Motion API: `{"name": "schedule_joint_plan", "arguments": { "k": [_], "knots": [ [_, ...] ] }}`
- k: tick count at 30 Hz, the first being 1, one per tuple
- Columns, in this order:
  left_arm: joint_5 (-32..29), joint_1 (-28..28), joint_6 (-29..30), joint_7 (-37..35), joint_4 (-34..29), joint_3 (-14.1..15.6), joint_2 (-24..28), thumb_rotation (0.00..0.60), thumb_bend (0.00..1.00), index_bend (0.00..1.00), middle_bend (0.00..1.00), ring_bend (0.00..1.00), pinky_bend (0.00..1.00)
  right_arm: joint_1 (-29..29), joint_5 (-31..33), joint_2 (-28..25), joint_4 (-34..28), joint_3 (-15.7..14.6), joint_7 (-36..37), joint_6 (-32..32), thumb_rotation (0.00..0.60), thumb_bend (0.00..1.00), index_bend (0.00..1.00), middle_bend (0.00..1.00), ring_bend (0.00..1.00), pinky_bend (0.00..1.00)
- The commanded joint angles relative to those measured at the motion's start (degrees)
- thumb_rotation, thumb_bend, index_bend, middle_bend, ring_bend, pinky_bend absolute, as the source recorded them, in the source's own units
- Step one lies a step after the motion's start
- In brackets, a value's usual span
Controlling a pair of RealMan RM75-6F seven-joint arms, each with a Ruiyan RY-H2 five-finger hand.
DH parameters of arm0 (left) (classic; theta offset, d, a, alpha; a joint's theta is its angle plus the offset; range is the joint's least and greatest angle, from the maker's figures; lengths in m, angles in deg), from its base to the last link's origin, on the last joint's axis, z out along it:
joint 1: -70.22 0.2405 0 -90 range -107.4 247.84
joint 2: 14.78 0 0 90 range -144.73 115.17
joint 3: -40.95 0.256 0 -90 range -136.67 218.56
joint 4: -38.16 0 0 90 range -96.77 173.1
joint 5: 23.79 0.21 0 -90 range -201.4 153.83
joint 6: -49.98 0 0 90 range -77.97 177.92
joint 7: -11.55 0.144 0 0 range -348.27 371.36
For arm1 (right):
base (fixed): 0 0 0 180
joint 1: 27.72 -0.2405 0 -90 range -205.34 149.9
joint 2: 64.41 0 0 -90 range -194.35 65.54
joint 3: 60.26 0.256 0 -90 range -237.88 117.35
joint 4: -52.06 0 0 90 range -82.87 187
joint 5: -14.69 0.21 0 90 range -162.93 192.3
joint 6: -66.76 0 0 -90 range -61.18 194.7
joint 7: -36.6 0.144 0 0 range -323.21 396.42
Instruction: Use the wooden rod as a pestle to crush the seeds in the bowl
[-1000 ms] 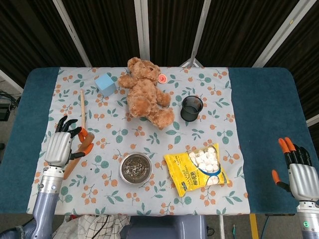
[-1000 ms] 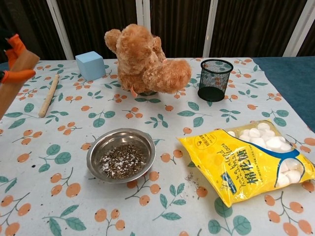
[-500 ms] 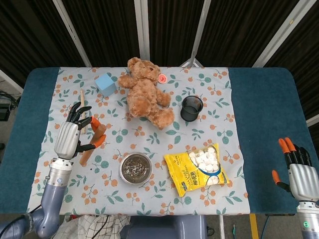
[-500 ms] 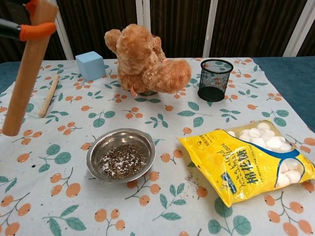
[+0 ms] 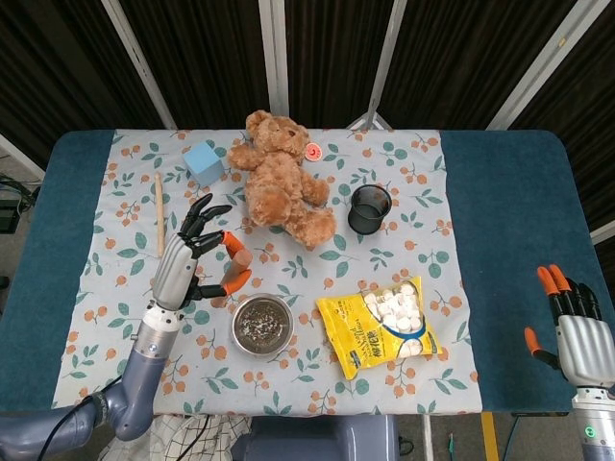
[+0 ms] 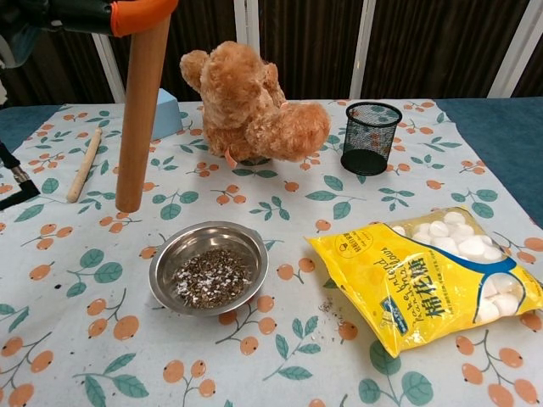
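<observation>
Wooden rod (image 5: 228, 277): head view, thick dowel pinched in your left hand (image 5: 184, 264) between orange-tipped thumb and a finger, other fingers fanned out; lower end sits just left of the bowl rim, not over the seeds yet.
Steel bowl (image 5: 261, 325): head view, front-centre on the floral cloth (image 5: 125, 192), dark crushed-looking seeds (image 5: 259, 323) inside.
Right hand (image 5: 575, 331): head view, parked at far right edge over the blue table, fingers up and apart, holding nothing.
Clutter: head view, teddy bear (image 5: 280, 182) behind the bowl, mesh pen cup (image 5: 370, 209) to its right, yellow marshmallow bag (image 5: 381, 326) just right of the bowl, blue cube (image 5: 203, 163) and a thin stick (image 5: 159, 213) lying far left.
Rod, chest view: wooden rod (image 6: 138, 119) hangs near upright, slight tilt, tip in the air above the cloth, behind-left of the steel bowl (image 6: 209, 267); an orange fingertip, black fingers and part of the hand show at the top edge, grip is high on the rod.
Seeds, chest view: seeds (image 6: 209, 278) piled in the bowl bottom, a few spilled specks on the cloth by the bag (image 6: 428, 284).
Risk 1: you hold the rod by the top end with a light pinch, so pressing down could make it slip or swing.
Risk 2: bowl is loose and shallow; land on the rim or push off-centre and it likely tips or skids, scattering seeds.
Risk 3: come in too far right and you nudge the bag.
</observation>
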Motion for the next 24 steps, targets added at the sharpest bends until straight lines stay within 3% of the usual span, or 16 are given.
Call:
{"name": "schedule_joint_plan", "arguments": {
  "k": [1,10,24],
  "knots": [
    [2.0,-1.5,1.7,-3.0,3.6,0.5,-2.7,0.6,0.79,0.62,0.71,0.18,0.06,-0.1,0.2,0.1,0.0,0.1,-0.2,0.2,0.6,0.42,0.0,0.0,0.0,0.0],
    [3.7,-3.1,5.9,-10.3,11.9,1.2,-8.9,0.6,0.79,0.62,0.71,0.18,0.06,-0.6,1.1,0.0,-0.3,0.4,-0.8,1.0,0.6,0.42,0.0,0.0,0.0,0.0],
    [4.1,-4.3,7.8,-14.7,19.0,2.8,-13.4,0.6,0.79,0.62,0.71,0.18,0.06,-0.4,1.0,0.2,-0.2,0.3,-0.6,0.7,0.6,0.42,0.0,0.0,0.0,0.0]
  ]
}}
